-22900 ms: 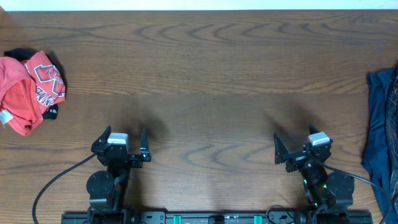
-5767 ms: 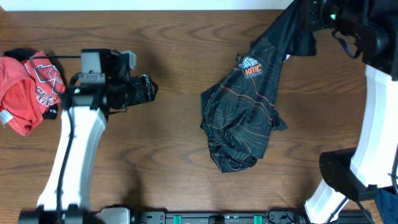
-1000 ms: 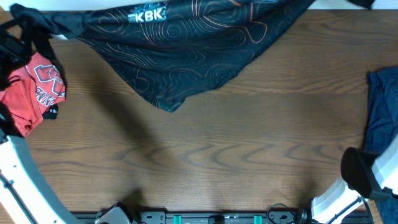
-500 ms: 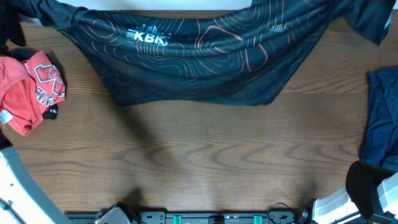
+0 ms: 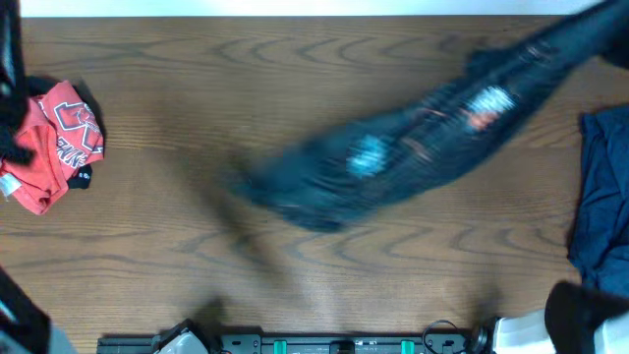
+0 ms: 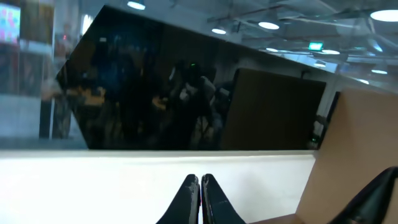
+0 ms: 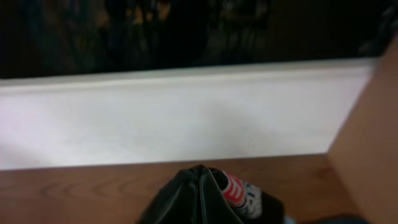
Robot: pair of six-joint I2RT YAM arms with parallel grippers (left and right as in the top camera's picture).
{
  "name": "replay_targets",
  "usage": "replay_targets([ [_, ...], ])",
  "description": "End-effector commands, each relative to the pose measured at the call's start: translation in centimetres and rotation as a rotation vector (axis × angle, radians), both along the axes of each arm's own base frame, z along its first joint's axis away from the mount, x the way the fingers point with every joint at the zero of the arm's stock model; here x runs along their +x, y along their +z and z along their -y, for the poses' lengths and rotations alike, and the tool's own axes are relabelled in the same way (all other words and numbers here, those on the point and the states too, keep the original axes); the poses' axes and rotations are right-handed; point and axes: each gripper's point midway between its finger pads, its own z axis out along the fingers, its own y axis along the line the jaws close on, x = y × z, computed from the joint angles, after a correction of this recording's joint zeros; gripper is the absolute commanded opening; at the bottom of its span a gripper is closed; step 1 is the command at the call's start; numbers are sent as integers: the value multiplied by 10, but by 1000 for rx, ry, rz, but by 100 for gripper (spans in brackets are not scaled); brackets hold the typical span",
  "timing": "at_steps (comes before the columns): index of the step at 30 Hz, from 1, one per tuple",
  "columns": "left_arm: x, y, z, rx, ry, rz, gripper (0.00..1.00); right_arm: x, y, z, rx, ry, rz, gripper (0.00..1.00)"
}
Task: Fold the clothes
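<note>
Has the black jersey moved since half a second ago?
Yes. The jersey has dropped from the table's far edge toward the middle, and its left end is now farther from the red shirt.

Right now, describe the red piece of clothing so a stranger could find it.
On the wooden table, look at the left edge. The red garment lies crumpled there. It alone is red with white print; the jersey mid-table is black and the cloth at the right edge is dark blue.
</note>
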Motion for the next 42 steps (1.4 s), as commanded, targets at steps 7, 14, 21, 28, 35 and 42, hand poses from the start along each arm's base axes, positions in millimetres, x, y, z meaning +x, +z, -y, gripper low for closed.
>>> replay_targets([
  [7,26,-37,-20,-159,-12,-204,6,-24,-5,-7,-14,9,-29,1],
  [14,84,-110,-35,-214,-102,-459,6,16,-32,-29,33,135,-124,1],
  [21,149,-200,-9,-165,-209,-719,6,48,-51,-82,15,279,-180,1],
  [28,196,-298,52,-28,-295,-976,6,55,-42,-154,-29,436,-122,1],
  [35,220,-350,80,5,-342,-1091,6,39,-19,-214,-89,573,-8,1],
  [42,226,-356,77,12,-322,-1093,6,48,9,-201,-127,355,106,1],
])
